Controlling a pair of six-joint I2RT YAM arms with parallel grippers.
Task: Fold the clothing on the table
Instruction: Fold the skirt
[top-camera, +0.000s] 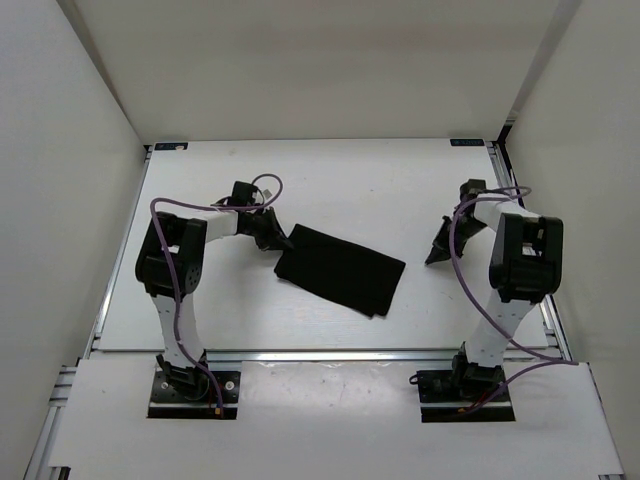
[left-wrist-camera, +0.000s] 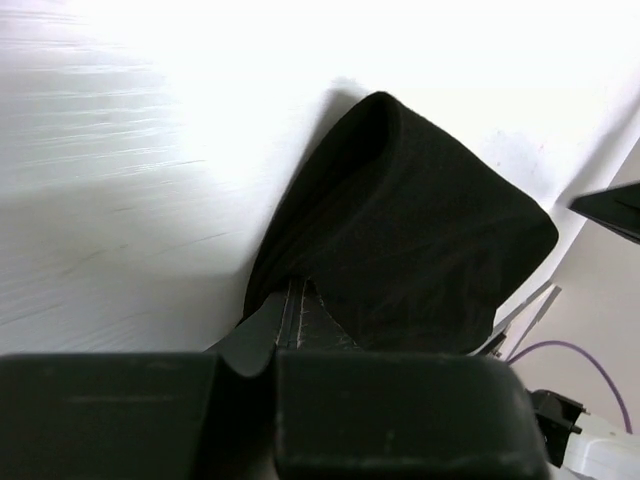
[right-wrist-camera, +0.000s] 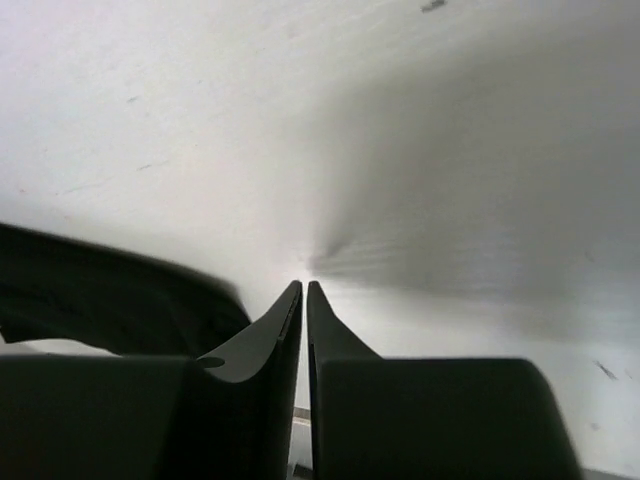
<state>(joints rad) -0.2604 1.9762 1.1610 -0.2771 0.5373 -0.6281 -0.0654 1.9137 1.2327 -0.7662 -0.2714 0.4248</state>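
We see the clothing, a thin, floppy piece of plain black fabric, lying near the middle of the bench, a flat matte white tabletop with aluminium rails along its edges. From the top view the fabric forms a rough oblong. Its long axis runs on a slant from the far left down to the near right. The far-left end points at the left arm and the near-right end points towards the right arm's base.

The left hand is clenched on that far-left end. In its wrist view we find the clothing rising straight out of the left hand and humping up into a rounded fold, with the white bench behind it. Most of the fabric looks flat on the surface in the top view, and only this gripped end is gathered.

The right hand stands well apart from the near-right end, tilted down towards the bench. In its own wrist view the right hand has its two fingers barely parted, with a thin slit between them and nothing grasped. The clothing shows as a dark band off to the left of those fingers, not touching them.

A purple cable loops along the right arm.
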